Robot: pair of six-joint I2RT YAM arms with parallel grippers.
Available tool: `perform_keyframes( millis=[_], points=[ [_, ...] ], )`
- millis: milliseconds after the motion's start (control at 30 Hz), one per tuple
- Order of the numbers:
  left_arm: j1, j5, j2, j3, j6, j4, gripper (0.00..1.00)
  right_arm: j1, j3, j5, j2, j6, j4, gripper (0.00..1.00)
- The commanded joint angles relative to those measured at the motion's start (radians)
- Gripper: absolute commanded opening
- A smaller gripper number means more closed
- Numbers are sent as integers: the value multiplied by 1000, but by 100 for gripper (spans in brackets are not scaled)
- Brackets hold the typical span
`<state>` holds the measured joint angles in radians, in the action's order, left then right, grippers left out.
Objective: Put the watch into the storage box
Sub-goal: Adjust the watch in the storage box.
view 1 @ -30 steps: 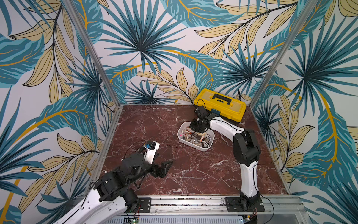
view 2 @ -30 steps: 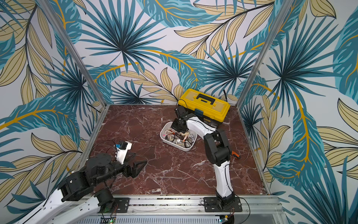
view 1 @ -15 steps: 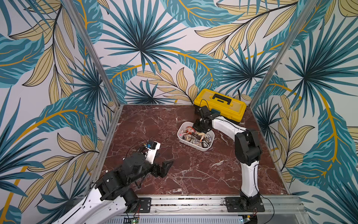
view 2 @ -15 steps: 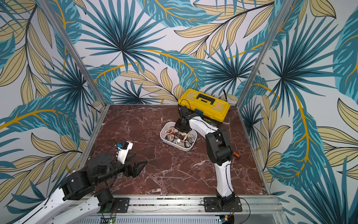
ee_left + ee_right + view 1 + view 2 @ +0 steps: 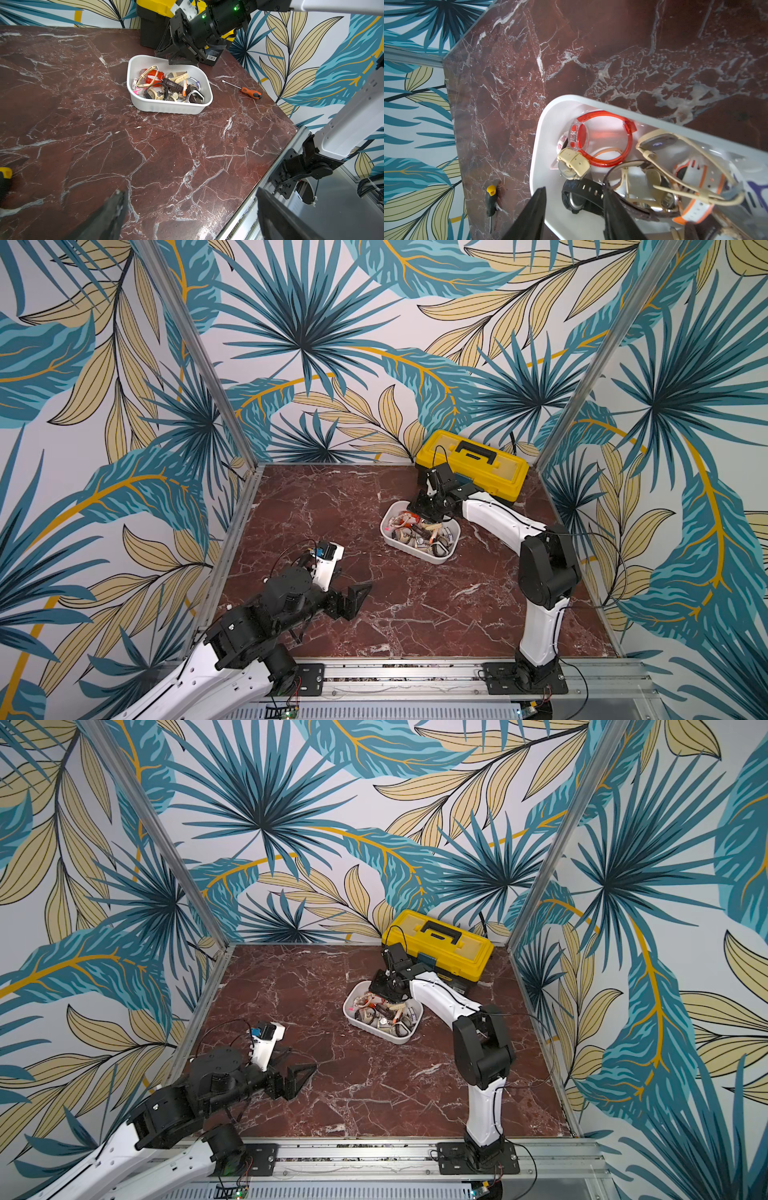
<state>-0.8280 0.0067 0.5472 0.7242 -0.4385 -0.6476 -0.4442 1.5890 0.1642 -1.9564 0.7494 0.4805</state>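
1. The right claw [image 5: 575,188] hangs over one end of the storage box [image 5: 612,108]. Its jaws stand partly apart and nothing is pinched between them.
2. Directly beneath the gap between its fingers lies a black watch [image 5: 581,193], resting inside the tub on the heap of other watches. I take this to be the task's watch, though with so many piled together I cannot be certain.
3. Just ahead of the fingertips sits a red watch [image 5: 604,141]. Close beside one finger curls a brown strap [image 5: 637,211]. The other finger lines up with the tub's rim, and whether it touches I cannot tell.
4. The step in hand looks like letting go and getting clear, so the task seems nearly done.
5. To do it well:
   - Spread the jaws fully before moving, so neither pad drags the black watch along.
   - Rise straight up rather than sweeping sideways, since the strap loops beside the fingers could snag and come out with the claw.
   - Keep the finger nearest the rim off it. The tub looks light and would likely slide or tip if nudged.
6. The left claw [image 5: 349,601] is spread wide and empty, low over the table [image 5: 415,626] and well apart from the tub. It need not move.
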Motion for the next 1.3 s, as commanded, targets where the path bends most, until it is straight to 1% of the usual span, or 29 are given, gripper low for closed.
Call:
perform_keyframes(
  millis=[0,33,100,200,433,567,1000,1267],
  points=[
    [-3,-12,-1,-17,3,8,100,-22,48,-39,-17,-97,87,48],
    [-2,-11,0,-18,4,8,100,-31,77,-57,-29,-122,121,48],
    [-3,-13,3,-17,4,8,100,-57,154,-131,-62,-187,213,48],
    [-2,-14,5,-17,4,8,100,-80,241,-221,-106,-236,306,48],
    [-3,-18,5,-16,4,5,100,-116,388,-312,-193,-322,435,45],
    [-3,-19,5,-16,4,5,100,-132,428,-363,-226,-356,480,43],
    [-2,-19,5,-16,4,6,100,-147,511,-374,-311,-371,518,41],
    [-2,-20,8,-17,6,8,100,-147,517,-390,-338,-384,534,40]
  ],
)
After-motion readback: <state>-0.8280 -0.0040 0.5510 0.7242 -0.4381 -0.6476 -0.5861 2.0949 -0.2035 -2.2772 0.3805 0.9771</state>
